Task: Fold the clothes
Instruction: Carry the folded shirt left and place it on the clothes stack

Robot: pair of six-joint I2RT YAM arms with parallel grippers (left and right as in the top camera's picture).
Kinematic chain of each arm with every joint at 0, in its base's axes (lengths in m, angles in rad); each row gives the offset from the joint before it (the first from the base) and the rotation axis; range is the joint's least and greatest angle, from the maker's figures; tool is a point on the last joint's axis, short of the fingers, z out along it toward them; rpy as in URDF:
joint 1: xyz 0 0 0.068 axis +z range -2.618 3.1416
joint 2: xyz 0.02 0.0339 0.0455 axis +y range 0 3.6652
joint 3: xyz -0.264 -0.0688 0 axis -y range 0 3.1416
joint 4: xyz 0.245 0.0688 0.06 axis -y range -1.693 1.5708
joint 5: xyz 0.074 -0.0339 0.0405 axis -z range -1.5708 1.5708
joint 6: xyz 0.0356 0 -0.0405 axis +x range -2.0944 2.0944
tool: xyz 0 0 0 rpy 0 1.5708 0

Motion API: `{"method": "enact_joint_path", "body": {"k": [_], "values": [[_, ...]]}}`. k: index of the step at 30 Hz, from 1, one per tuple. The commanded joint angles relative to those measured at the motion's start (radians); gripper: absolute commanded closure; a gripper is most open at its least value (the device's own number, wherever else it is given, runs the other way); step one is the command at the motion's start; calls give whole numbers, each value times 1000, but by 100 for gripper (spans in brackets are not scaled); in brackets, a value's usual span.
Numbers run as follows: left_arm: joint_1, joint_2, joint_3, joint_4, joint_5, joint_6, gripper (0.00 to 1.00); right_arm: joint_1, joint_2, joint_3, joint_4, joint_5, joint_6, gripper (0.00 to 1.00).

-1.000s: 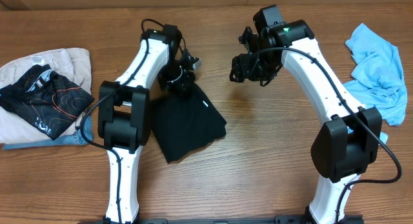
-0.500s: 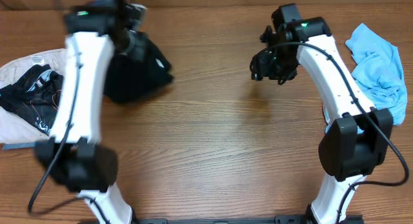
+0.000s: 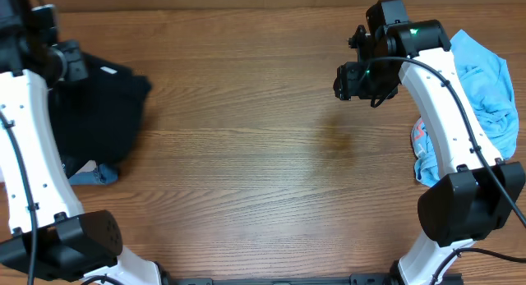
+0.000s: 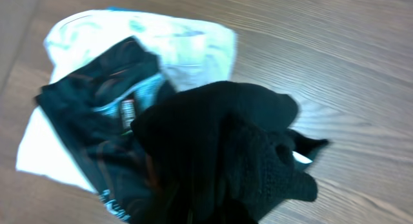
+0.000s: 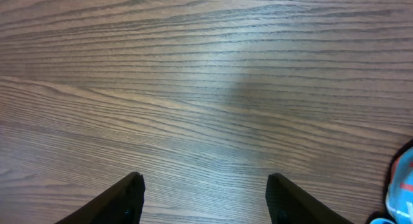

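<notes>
While hanging at upper left, grips black garment (image 3: pixel 103 112) in left gripper (image 3: pixel 82 69) above folded pile (image 4: pixel 187 46); holds right gripper (image 5: pixel 205 180) wide apart, empty, upper right beside blue shirt (image 3: pixel 486 71).

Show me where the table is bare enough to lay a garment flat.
The wide middle of the table is bare, from the black garment on the left across to the open right gripper. Crowded: the left edge, with piled clothes under that garment, and the right edge, with blue clothes.
</notes>
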Motion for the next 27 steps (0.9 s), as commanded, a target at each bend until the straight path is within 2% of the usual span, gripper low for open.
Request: {"method": "enact_joint_path", "body": {"k": [1, 16, 23, 24, 26, 27], "values": [[83, -37, 8, 26, -13, -42, 96, -3, -19, 19, -3, 7, -6, 36], [251, 110, -18, 178, -26, -23, 96, -3, -19, 19, -19, 6, -6, 36], [312, 154, -18, 271, -21, -23, 93, -3, -19, 19, -19, 6, -2, 36], [315, 165, -18, 275, -21, -23, 91, -3, -19, 19, -19, 6, -2, 36], [321, 185, -18, 280, -21, -23, 69, -3, -19, 19, -20, 6, -2, 36], [325, 196, -18, 283, -21, -24, 55, -3, -19, 19, -21, 6, -2, 36]]}}
